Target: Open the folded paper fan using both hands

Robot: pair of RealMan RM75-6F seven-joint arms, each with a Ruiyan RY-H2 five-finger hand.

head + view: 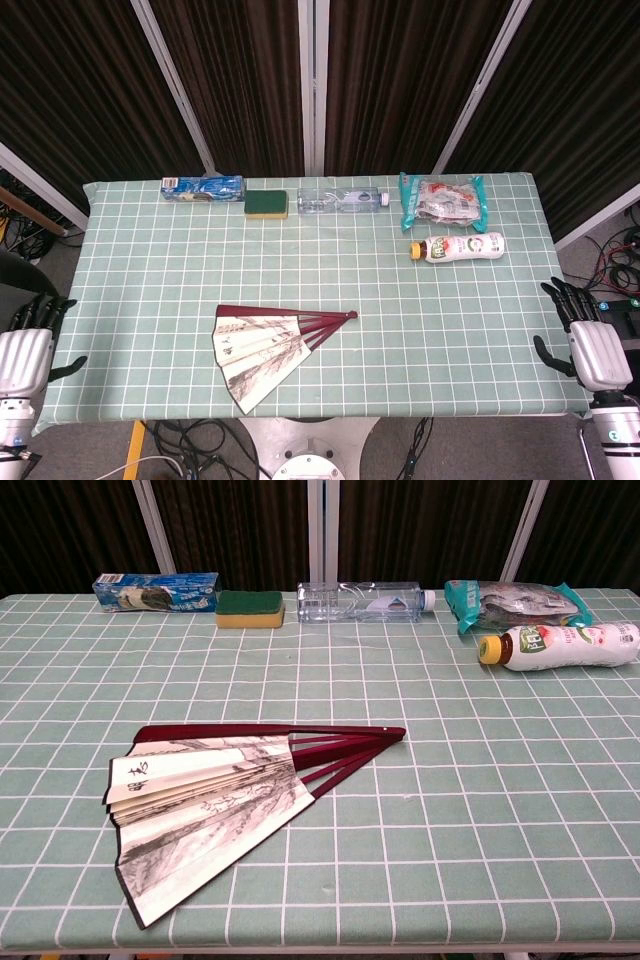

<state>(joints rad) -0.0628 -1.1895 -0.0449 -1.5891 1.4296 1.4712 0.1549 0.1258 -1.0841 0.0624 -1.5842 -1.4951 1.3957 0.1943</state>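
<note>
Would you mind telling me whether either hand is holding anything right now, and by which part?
Nothing is held. The left hand and right hand are off the table edges, apart from the fan.

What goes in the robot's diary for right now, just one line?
fan: partly open, flat on table | left robot hand: open, off table edge | right robot hand: open, off table edge

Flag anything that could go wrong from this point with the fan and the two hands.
The partly spread paper fan with dark red ribs lies close to the near edge of the green checked tablecloth; a sideways push might slide it off. Its thin paper leaf lies flat, so fingers digging under could crease or tear it. The left hand and right hand sit off the table's sides, so both face a long reach in.
</note>
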